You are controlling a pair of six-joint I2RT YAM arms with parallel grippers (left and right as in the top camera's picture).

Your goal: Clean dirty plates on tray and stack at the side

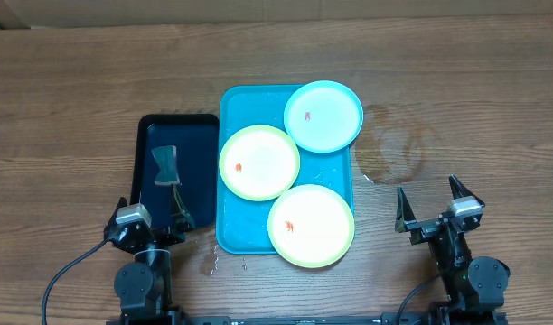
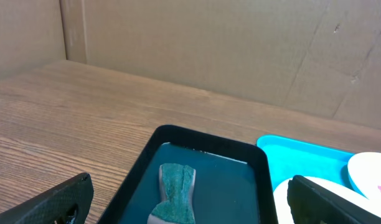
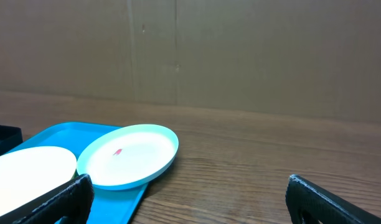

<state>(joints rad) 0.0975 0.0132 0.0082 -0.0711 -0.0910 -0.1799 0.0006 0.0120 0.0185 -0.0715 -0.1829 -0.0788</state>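
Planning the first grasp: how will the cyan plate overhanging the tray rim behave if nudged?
The cyan plate looks thin plastic: probably light and stiff. Propped on the tray rim, it may rock or slide off.

Wooden table (image 1: 78, 90) under cyan tray (image 1: 236, 108), black tray (image 1: 195, 162)

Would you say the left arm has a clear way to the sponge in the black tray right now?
Probably yes: the left gripper stands open at the near end of the black tray, the sponge lies alone inside it, and nothing sits between them.
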